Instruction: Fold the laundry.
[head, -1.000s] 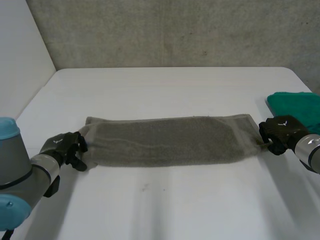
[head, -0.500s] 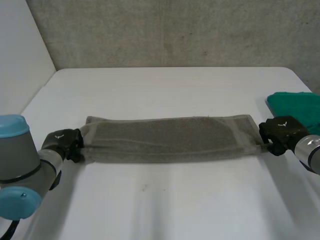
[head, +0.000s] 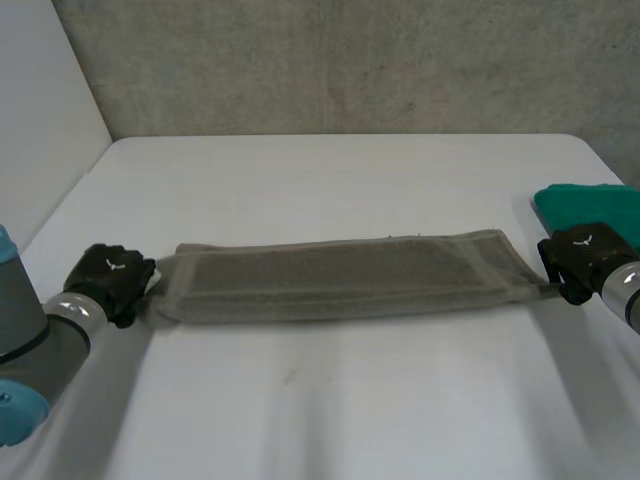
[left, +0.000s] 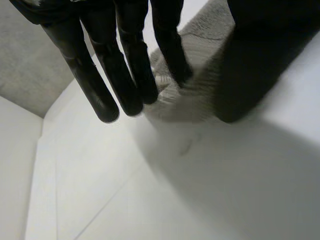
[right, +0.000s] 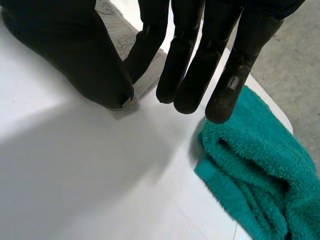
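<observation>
A long grey towel lies as a narrow strip across the white table, pulled taut between my two hands. My left hand holds its left end. In the left wrist view that hand pinches the bunched towel end between one finger and the thumb, with the other fingers straight beside it. My right hand holds the right end. In the right wrist view that hand pinches the towel's corner between thumb and finger.
A green towel lies crumpled at the table's right edge, just behind my right hand, and sits beyond the fingertips in the right wrist view. A grey wall stands behind the table's far edge.
The towel was already a narrow strip and is now pulled slightly tauter. My left hand has moved left and my right hand slightly right, stretching it.
</observation>
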